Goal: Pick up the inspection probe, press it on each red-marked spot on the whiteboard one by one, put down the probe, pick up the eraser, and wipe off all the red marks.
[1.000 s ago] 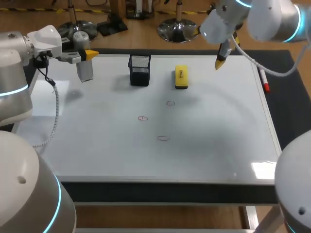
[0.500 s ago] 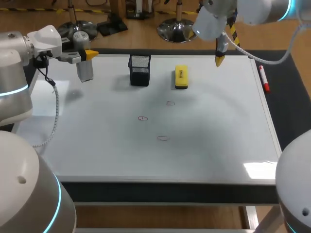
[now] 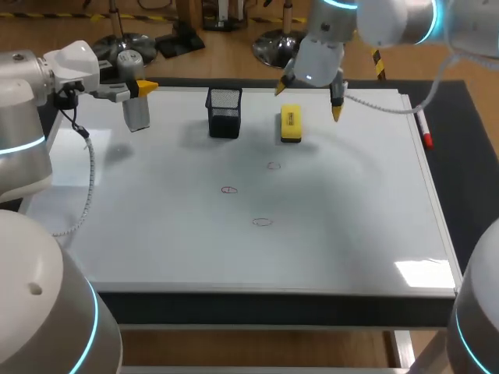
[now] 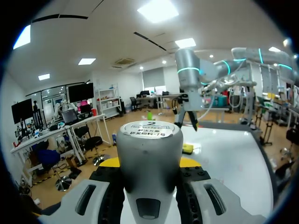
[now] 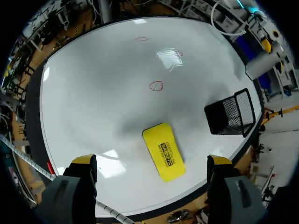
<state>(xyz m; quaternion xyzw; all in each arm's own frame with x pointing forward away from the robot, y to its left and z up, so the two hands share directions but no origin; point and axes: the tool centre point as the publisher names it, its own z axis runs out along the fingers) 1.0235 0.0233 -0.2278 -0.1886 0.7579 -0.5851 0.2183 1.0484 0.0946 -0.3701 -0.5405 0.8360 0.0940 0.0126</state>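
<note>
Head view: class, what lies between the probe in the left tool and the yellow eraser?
The black mesh holder stands between the probe and the yellow eraser; otherwise that stretch of whiteboard is bare, as the head view shows.

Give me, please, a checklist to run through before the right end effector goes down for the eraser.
1. Right end effector open: ok, fingers spread wide.
2. Eraser under it, between the fingers: ok, lying a little skewed to them.
3. Mesh holder apart from the eraser: ok.
4. Probe put down: not ok, the left end effector is shut on it at the left side of the whiteboard.
5. Red marks there to wipe: ok, three show.
6. Every mark pressed already: cannot tell.
</note>
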